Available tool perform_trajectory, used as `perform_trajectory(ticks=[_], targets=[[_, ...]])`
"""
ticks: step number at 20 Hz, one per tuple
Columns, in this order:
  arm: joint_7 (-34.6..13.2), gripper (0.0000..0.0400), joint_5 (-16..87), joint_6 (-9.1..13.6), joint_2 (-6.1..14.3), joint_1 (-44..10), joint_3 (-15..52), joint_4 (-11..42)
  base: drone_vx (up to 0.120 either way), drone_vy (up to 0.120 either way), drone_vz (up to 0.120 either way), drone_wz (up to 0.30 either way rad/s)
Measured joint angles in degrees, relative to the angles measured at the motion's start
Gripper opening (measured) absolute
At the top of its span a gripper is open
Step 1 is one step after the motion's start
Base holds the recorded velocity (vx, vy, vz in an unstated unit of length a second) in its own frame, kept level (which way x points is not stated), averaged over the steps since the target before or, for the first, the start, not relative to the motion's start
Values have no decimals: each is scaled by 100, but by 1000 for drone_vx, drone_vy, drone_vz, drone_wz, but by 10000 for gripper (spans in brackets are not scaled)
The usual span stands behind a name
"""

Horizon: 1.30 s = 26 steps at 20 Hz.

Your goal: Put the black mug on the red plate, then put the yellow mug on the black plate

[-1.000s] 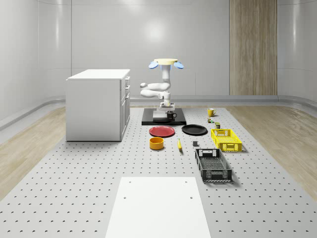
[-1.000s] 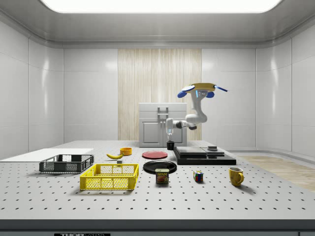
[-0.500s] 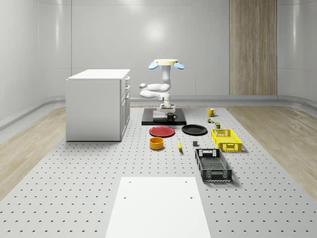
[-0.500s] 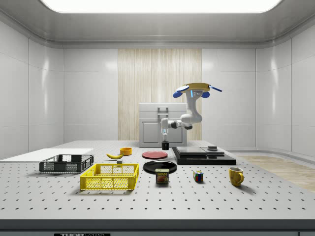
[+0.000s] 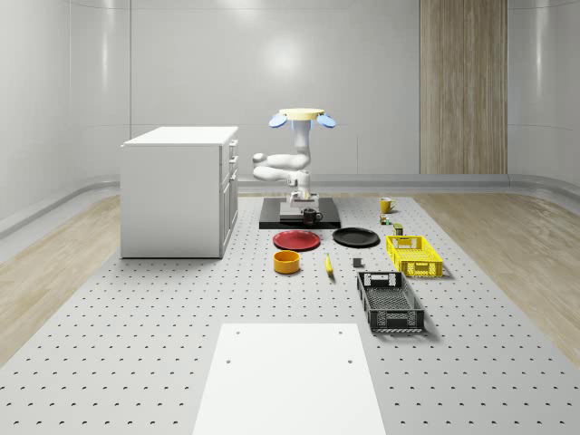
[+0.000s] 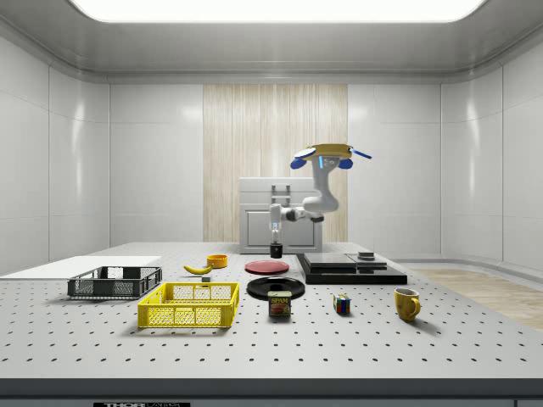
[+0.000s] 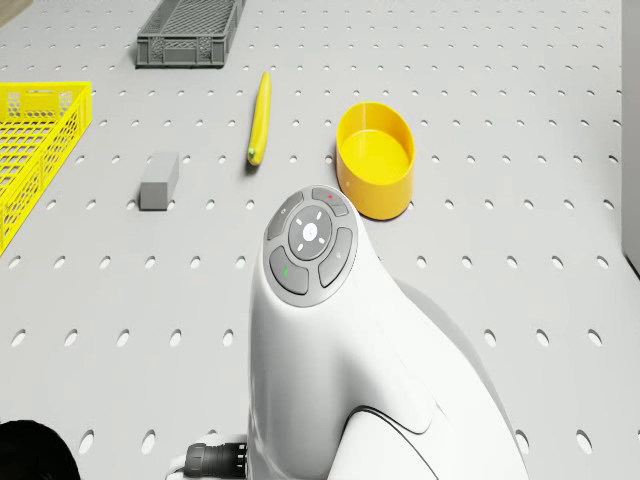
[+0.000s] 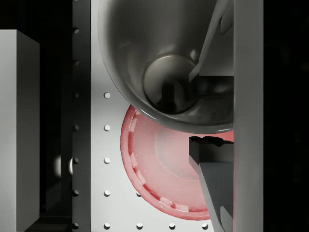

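Observation:
My gripper (image 6: 275,238) is shut on the rim of the black mug (image 6: 276,250), which hangs a little above the table. In the wrist view one finger (image 8: 212,46) is inside the black mug (image 8: 166,63) and the other (image 8: 215,181) outside, with the red plate (image 8: 157,169) partly beneath. The red plate (image 5: 297,240) lies in front of the black slab (image 5: 331,217); the mug (image 5: 311,216) is over the plate's far edge. The drone (image 5: 302,116) hovers above the black slab. The black plate (image 5: 356,237) lies beside the red one. The yellow mug (image 5: 386,206) stands further back on the whole-scene view's right.
A white cabinet (image 5: 179,190) stands at the whole-scene view's left. A yellow bowl (image 7: 375,160), banana (image 7: 259,130) and grey block (image 7: 159,180) lie in front of the plates. A yellow crate (image 5: 414,255), black crate (image 5: 390,301), can (image 6: 279,303) and cube (image 6: 341,303) sit nearby.
The drone and arm have carried the black mug off the black slab towards the red plate, to the side view's left. The grip has not changed.

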State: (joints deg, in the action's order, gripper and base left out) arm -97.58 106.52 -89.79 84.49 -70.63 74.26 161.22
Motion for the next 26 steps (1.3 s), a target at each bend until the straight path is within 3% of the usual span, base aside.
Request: perform_trajectory(ticks=[8, 14, 26], targets=[[-12, 110, -22, -49, 52, -16, 7, -3, 120, 0, 0, 0], [215, 110, -55, -120, 129, 206, 16, -8, 0, 0, 0, 0], [1112, 110, -83, -354, 323, 975, -26, -143, 0, 0, 0, 0]])
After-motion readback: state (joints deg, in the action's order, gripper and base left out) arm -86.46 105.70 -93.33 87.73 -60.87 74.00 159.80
